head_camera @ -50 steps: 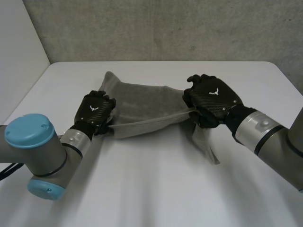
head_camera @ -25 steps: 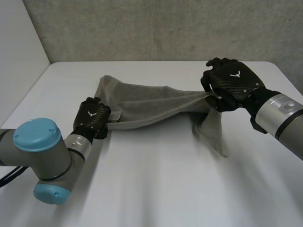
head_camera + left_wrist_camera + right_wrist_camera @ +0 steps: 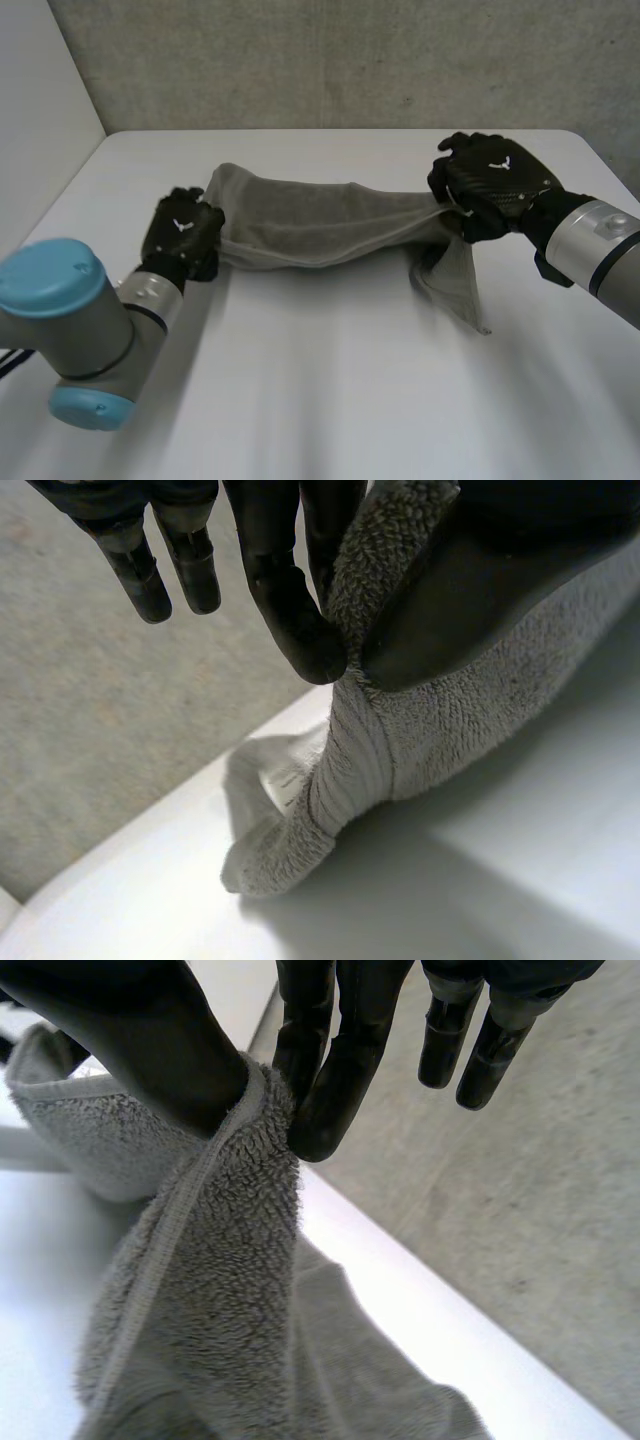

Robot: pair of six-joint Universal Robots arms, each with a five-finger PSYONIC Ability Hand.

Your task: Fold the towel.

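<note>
Light-blue at its cap and grey at its joints, the left arm (image 3: 80,340) sits nearest, reaching forward over the white table (image 3: 320,400). At its end the left hand (image 3: 182,238) pinches one end of the towel (image 3: 300,222) between thumb and fingers. The left wrist view shows a hemmed edge clamped there, with the cloth below it bunching down to the table. From that grip the grey towel runs as a stretched, gathered band across to the right hand (image 3: 490,185), which is a little farther back and higher. The right hand likewise pinches a hemmed edge between its thumb and fingers. Below that grip a loose flap hangs down, its tip on the table. The towel's middle sags only slightly; whether it touches the table I cannot tell. Beyond the table's far edge rises a rough grey wall (image 3: 350,60).
</note>
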